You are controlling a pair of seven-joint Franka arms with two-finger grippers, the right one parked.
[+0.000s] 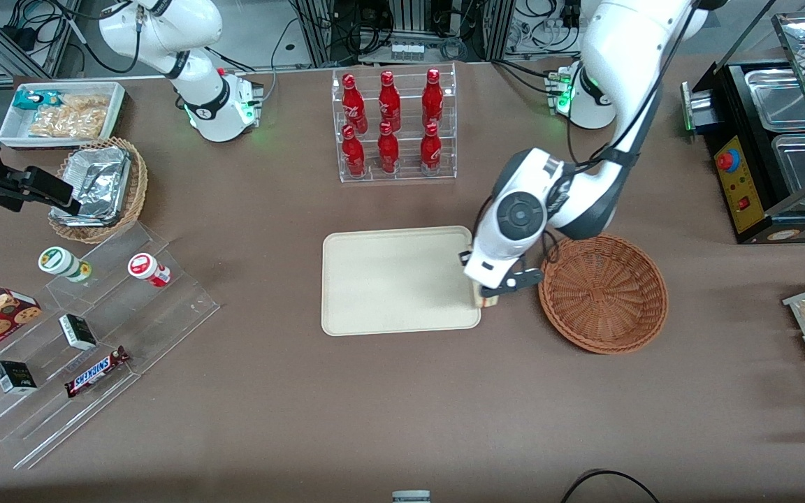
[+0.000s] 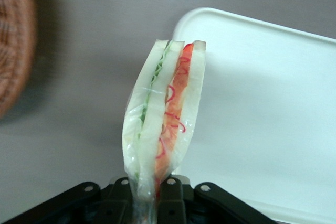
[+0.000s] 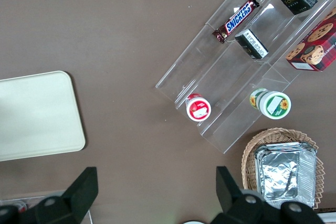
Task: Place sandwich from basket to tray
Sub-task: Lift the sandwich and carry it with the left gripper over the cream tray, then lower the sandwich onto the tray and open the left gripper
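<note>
- Jaws (image 1: pixel 490 297) of my gripper are clamped on the sandwich (image 2: pixel 165 114), holding it upright.
- Sandwich hangs over the tray (image 1: pixel 388 279) edge nearest the basket (image 1: pixel 605 293), above the desk (image 1: pixel 402 405).

My left arm: bent down from upper right of the front view, wrist lowered mid-frame. My pincer (image 1: pixel 489 299): fingers clamped on the sandwich (image 2: pixel 165 114).

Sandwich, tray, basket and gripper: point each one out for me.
sandwich (image 2: pixel 165 114): left wrist view, cut edge with filling.
tray (image 1: pixel 388 279): front view, bare floor.
basket (image 1: pixel 605 293): front view, woven inside, empty.
gripper (image 1: pixel 488 297): front view, fingertips at the tray's edge, holding the sandwich.
</note>
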